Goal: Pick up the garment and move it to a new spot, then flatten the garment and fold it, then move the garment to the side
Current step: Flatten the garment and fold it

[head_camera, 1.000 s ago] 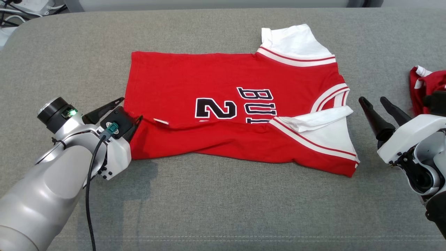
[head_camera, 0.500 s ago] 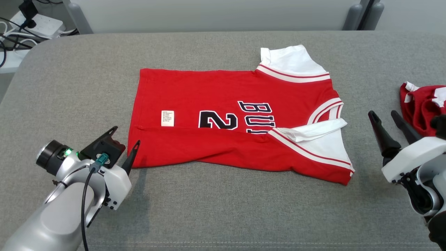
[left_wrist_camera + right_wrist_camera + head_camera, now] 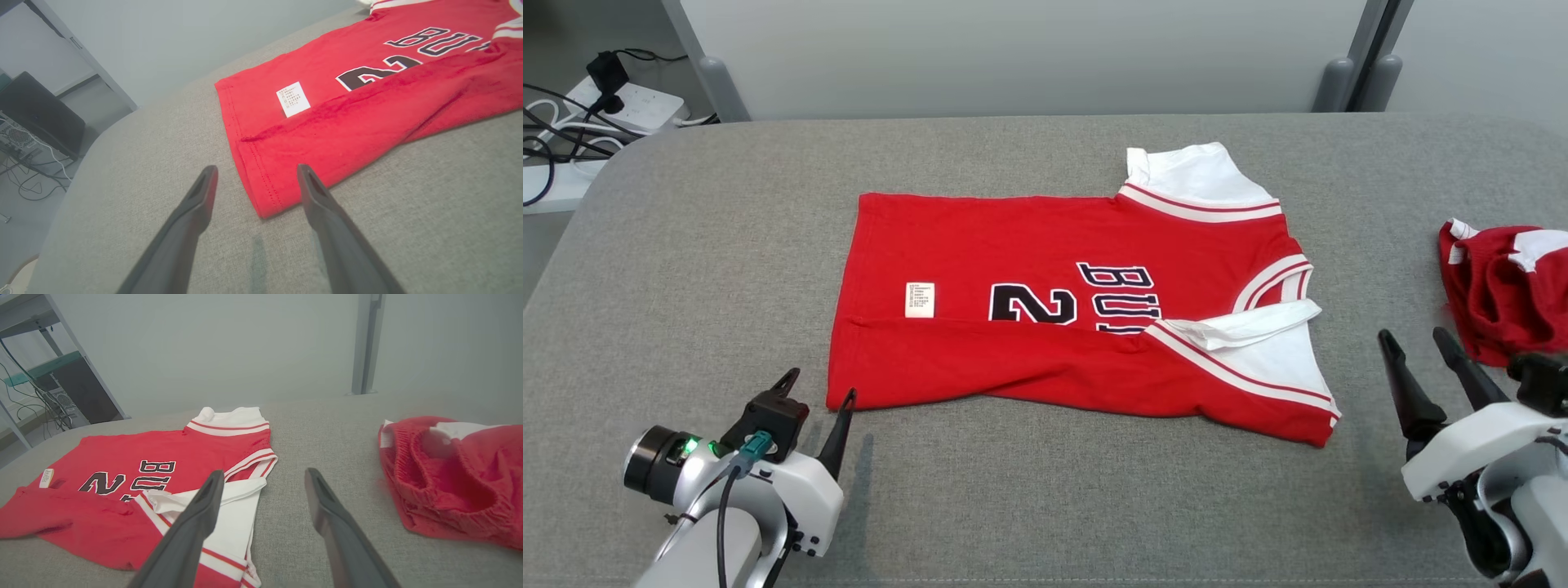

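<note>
Item inspected: a red short-sleeved jersey with white sleeves and red-and-white striped trim. It lies spread in the middle of a grey woven fabric surface, hem toward the robot's left, sleeves toward its right. The long edge nearest the robot is folded up over the body and covers the lower part of the black, white-edged lettering. The near sleeve is doubled over, with a loose white flap across it. A small white printed label sits near the hem, just above the fold line.

The left gripper stands wide open and empty, just beside the near hem corner. Contact with the cloth cannot be judged. The right gripper is likewise spread and holds nothing, positioned between the jersey and a crumpled red knit garment.
</note>
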`<state>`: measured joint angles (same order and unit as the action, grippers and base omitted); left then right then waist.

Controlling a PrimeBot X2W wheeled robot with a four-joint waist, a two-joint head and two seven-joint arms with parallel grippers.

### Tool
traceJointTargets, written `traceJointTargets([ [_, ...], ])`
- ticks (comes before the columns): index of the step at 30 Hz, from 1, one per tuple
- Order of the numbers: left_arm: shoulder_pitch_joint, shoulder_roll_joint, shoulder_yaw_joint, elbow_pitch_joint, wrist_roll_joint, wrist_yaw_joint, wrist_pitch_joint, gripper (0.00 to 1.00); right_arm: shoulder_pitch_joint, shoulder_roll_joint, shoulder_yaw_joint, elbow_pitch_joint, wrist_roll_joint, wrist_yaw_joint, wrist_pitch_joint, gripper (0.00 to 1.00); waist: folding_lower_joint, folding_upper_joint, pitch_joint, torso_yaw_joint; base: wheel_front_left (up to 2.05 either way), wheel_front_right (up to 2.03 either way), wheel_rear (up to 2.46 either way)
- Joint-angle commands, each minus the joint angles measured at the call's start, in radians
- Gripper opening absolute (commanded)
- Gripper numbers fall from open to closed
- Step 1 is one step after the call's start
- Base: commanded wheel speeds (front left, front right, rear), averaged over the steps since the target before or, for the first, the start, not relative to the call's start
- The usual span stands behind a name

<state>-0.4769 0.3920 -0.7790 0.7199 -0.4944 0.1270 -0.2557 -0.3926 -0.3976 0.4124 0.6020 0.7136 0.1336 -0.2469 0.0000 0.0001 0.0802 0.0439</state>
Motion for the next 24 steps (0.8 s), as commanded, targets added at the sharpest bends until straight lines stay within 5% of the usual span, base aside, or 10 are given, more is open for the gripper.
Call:
traceJointTargets([
  [1, -0.007, 0.028, 0.060, -0.026, 0.006, 0.018, -0.006, 1.00, 0.033, 0.006, -0.012, -0.017, -0.020, -0.003, -0.014, 1.00, 0.0000, -0.0001, 0.001, -0.001, 0.00, 0.00, 0.00],
  [11, 0.039, -0.005, 0.143, -0.051, 0.062, 0.002, -0.006, 1.00, 0.138, 0.135, -0.030, 0.020, 0.032, -0.003, -0.015, 1.00, 0.0000, -0.0001, 0.024, 0.011, 0.00, 0.00, 0.00],
  [24, 0.042, -0.041, 0.199, -0.036, 0.133, -0.037, -0.006, 1.00, 0.131, 0.170, -0.060, 0.087, 0.077, -0.003, -0.015, 1.00, 0.0000, -0.0001, 0.046, 0.032, 0.00, 0.00, 0.00],
])
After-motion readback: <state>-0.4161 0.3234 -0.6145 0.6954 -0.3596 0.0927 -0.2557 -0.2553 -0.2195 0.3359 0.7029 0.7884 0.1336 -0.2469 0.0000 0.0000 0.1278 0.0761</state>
